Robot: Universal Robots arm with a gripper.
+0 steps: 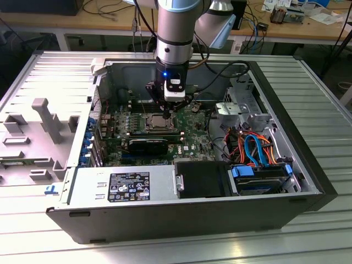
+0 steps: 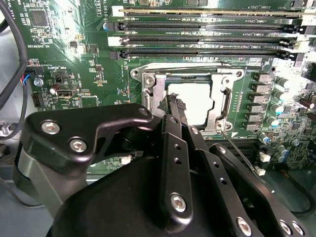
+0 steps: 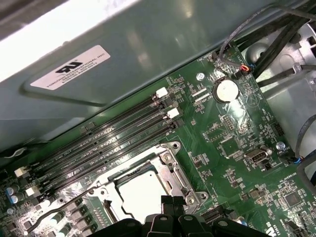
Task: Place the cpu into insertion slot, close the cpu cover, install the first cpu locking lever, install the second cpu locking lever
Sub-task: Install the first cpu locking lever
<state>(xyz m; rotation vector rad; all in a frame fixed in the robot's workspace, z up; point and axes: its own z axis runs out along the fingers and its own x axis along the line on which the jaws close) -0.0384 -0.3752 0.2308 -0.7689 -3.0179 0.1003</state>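
Note:
The cpu [image 2: 195, 101] lies flat in the insertion slot [image 1: 157, 123] on the green board, its silvery top showing through the window of the cpu cover [image 2: 224, 98], which lies down over it. My gripper [image 2: 174, 101] is shut, its black tips resting at the cover's edge beside the chip. In the first wrist view the cpu [image 3: 140, 190] and cover [image 3: 173, 173] sit just past the gripper [image 3: 173, 202]. One thin wire locking lever [image 2: 240, 150] sticks out unlatched from a socket corner, and the same lever [image 3: 59, 212] stands raised in the first wrist view. In the exterior view the gripper [image 1: 166, 114] hangs over the socket.
Long black memory slots [image 2: 207, 34] run beside the socket, close to the case wall [image 3: 123, 49]. A black expansion card stands near the socket. A power supply [image 1: 121, 187] and coloured cables [image 1: 253, 146] fill the case's near side.

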